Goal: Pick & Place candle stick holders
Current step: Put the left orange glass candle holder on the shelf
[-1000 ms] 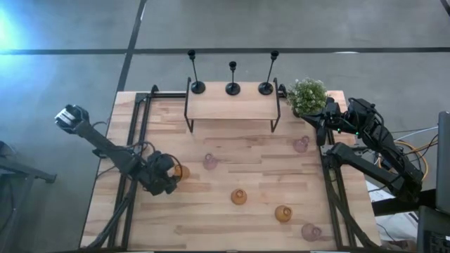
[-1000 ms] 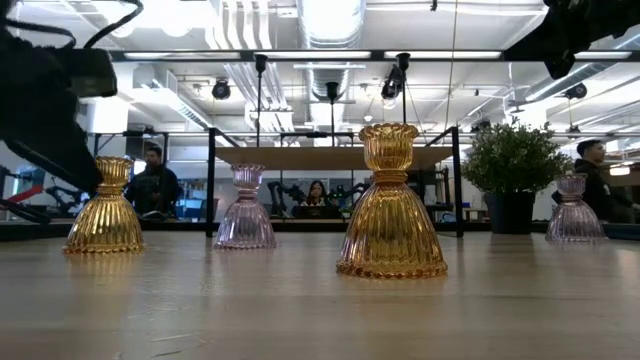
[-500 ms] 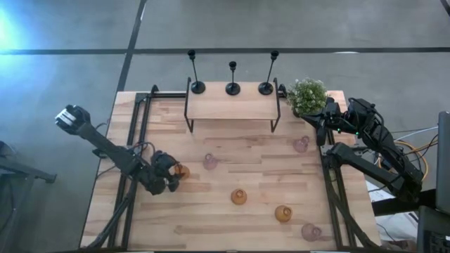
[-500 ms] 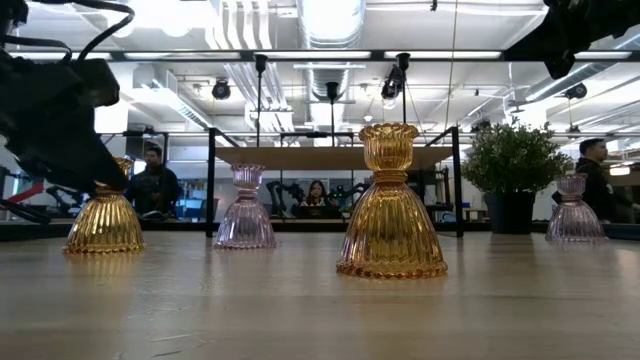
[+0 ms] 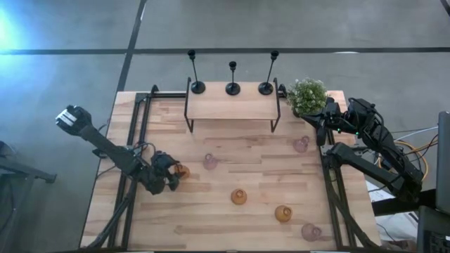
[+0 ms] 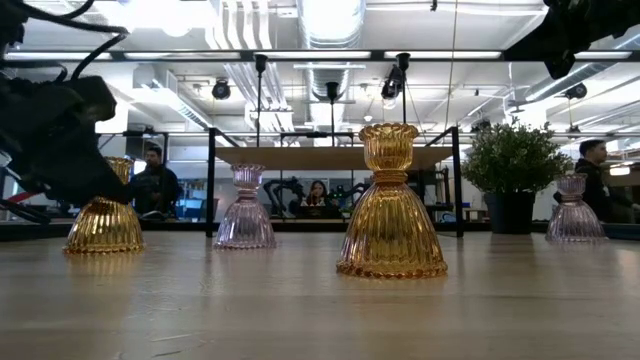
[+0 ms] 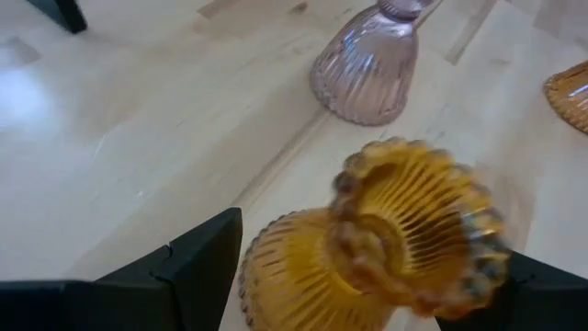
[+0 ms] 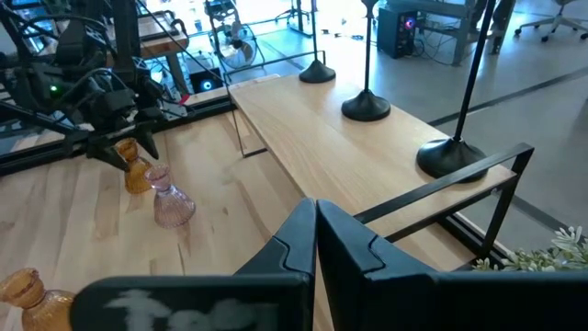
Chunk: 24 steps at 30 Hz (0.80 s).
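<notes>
One amber glass holder (image 7: 386, 248) sits between the left gripper (image 5: 171, 177)'s spread fingers on the table's left side — ribbed, slick, breakable, probably best pinched at its narrow neck. Farther off, the wooden shelf (image 5: 232, 105) carries three black holders (image 5: 232, 79) — while the right gripper (image 5: 318, 125), fingers closed and empty, waits beside the plant (image 5: 307, 95).

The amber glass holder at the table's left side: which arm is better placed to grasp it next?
Left. The left end effector is open with its fingers on either side of the amber glass holder, apparently ready to close. The right end effector is shut, far across the table beside the plant.
</notes>
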Motion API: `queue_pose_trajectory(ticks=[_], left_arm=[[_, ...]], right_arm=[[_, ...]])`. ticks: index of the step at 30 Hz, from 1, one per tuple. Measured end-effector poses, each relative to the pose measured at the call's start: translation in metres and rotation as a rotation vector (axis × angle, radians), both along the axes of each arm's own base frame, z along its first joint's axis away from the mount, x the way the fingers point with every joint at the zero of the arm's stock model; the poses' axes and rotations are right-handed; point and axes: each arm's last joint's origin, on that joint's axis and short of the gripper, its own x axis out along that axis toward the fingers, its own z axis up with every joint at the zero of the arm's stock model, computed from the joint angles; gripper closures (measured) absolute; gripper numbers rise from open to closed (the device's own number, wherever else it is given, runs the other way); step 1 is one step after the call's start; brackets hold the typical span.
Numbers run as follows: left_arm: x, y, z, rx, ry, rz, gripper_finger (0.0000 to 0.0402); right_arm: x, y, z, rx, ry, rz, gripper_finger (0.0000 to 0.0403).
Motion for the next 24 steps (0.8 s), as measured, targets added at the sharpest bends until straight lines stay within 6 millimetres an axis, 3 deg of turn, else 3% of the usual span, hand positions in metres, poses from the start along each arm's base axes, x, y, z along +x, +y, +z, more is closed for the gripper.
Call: queue_pose_trajectory(ticks=[12, 24], left_arm=[[0.0019, -0.0014, -0.0016, -0.028, -0.061, -0.02, 0.012], [0.003, -0.0007, -0.0022, 0.018, -0.081, 0.006, 0.0254]], right_arm=[[0.0, 0.0, -0.0001, 0.0, 0.0, 0.0, 0.0394], [0.0, 0.0, -0.0001, 0.0, 0.0, 0.0, 0.0394]])
